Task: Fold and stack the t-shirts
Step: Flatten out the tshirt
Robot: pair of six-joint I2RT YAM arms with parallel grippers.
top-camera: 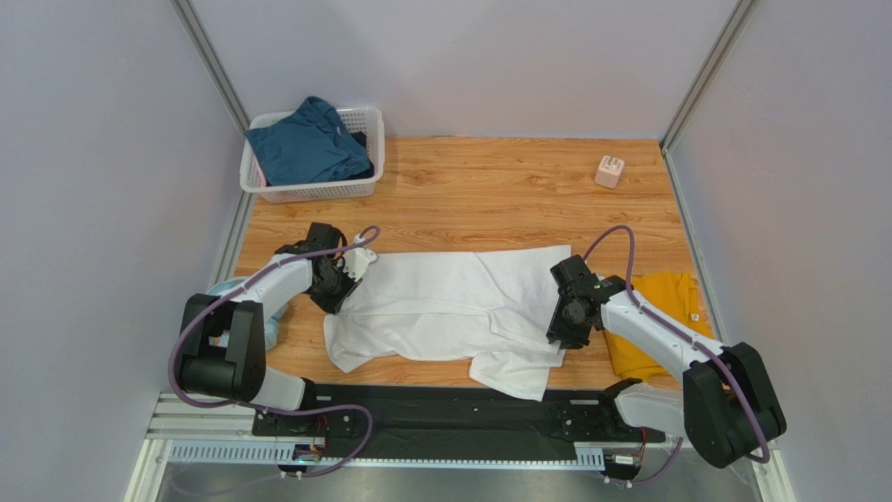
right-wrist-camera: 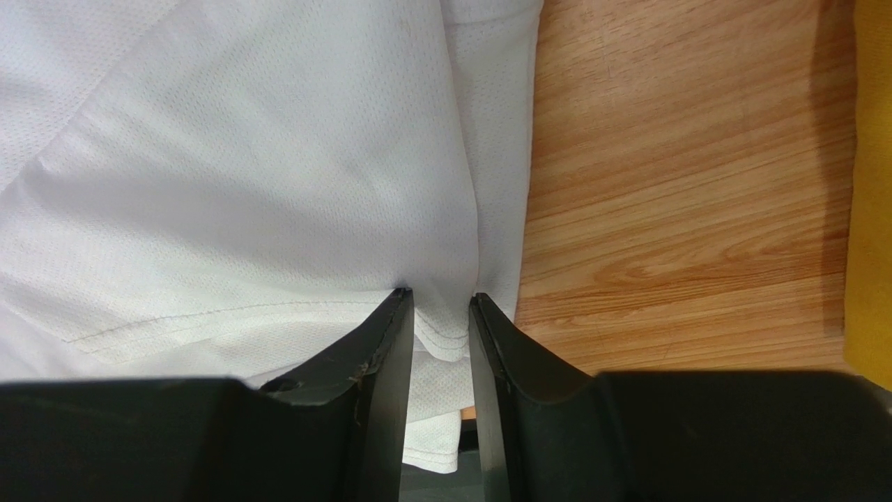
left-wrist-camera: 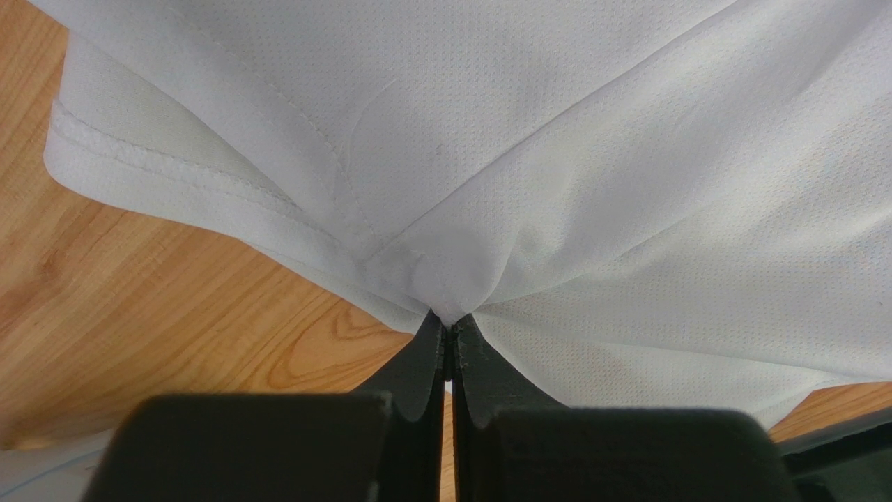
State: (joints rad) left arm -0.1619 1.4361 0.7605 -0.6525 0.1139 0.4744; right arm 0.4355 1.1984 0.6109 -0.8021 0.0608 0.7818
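Observation:
The white t-shirt (top-camera: 450, 303) lies spread and crumpled across the wooden table between both arms. My left gripper (top-camera: 340, 277) is shut on its left edge; in the left wrist view (left-wrist-camera: 448, 319) the cloth (left-wrist-camera: 523, 157) bunches into the closed fingertips. My right gripper (top-camera: 560, 314) is at the shirt's right edge. In the right wrist view (right-wrist-camera: 440, 298) its jaws stand a little apart, and the shirt's (right-wrist-camera: 209, 157) hemmed edge lies loose between them. The mustard-yellow t-shirt (top-camera: 654, 324) lies at the right, also in the right wrist view (right-wrist-camera: 869, 209). The dark teal-blue t-shirt (top-camera: 309, 141) sits in the basket.
The white lattice basket (top-camera: 314, 190) stands at the back left corner. A small pale cube (top-camera: 609, 170) sits at the back right. A pale-blue object (top-camera: 270, 333) lies by the left arm. Grey walls close in both sides. The black base rail (top-camera: 450, 403) runs along the near edge.

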